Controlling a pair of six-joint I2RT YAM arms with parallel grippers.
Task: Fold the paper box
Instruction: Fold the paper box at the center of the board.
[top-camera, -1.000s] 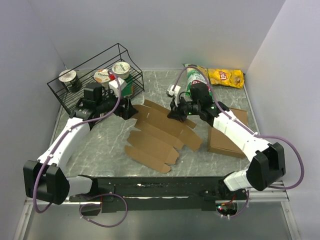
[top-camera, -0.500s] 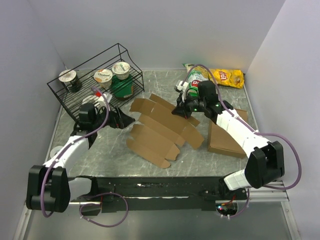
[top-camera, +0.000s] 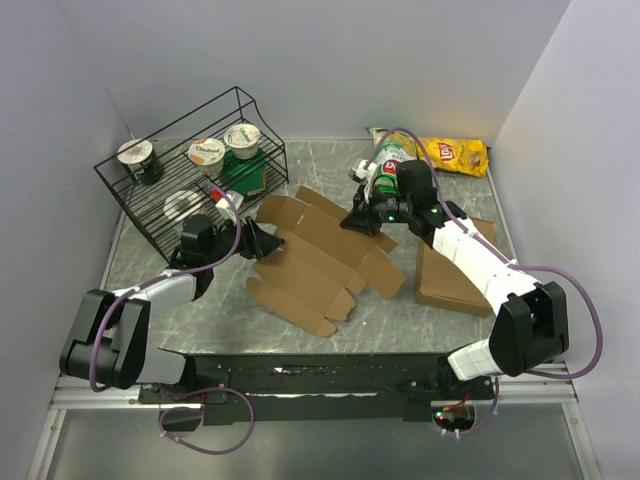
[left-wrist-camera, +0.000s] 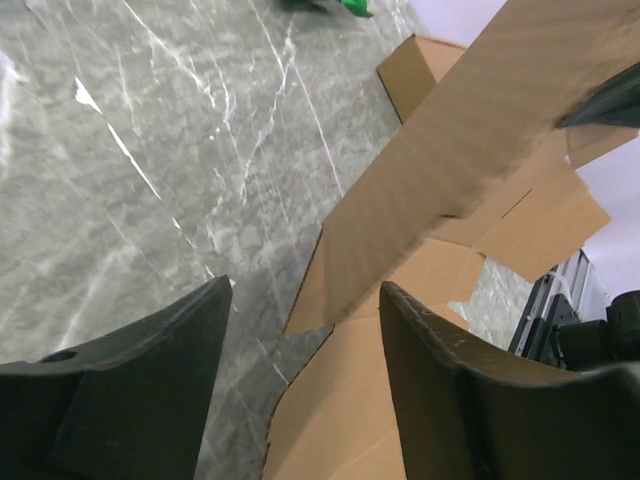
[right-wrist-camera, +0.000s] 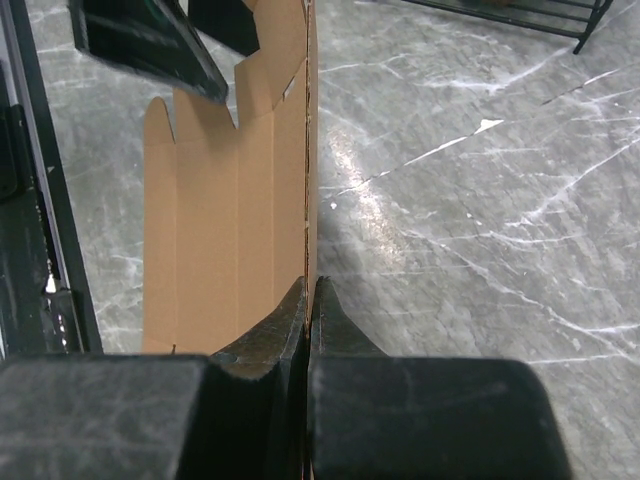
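1. Grey marbled tabletop (top-camera: 190, 300) sits between pale walls, with both arms bolted at its near edge.
2. The paper box (top-camera: 310, 265), a brown blank with notched flaps, lies in the middle of the tabletop. Its near flaps are flat on the surface and its far part is raised.
3. The right end effector (top-camera: 358, 222) is at the blank's far right edge. In the right wrist view its fingers (right-wrist-camera: 270, 330) are pressed together on the thin edge of a panel that stands upright.
4. The left end effector (top-camera: 262, 242) sits low at the blank's left edge. In the left wrist view its two fingers (left-wrist-camera: 140, 400) stand apart, with the corner of a tilted panel in the gap between them. Whether either finger touches the cardboard is unclear.
5. A black wire basket (top-camera: 150, 195) stands at the far left, with four cups (top-camera: 205, 152) in it.
6. A plain cardboard slab (top-camera: 450, 280) lies right of the blank, partly under the right arm.
7. A yellow chip bag (top-camera: 452, 153) and a green packet (top-camera: 392, 155) lie at the far right.
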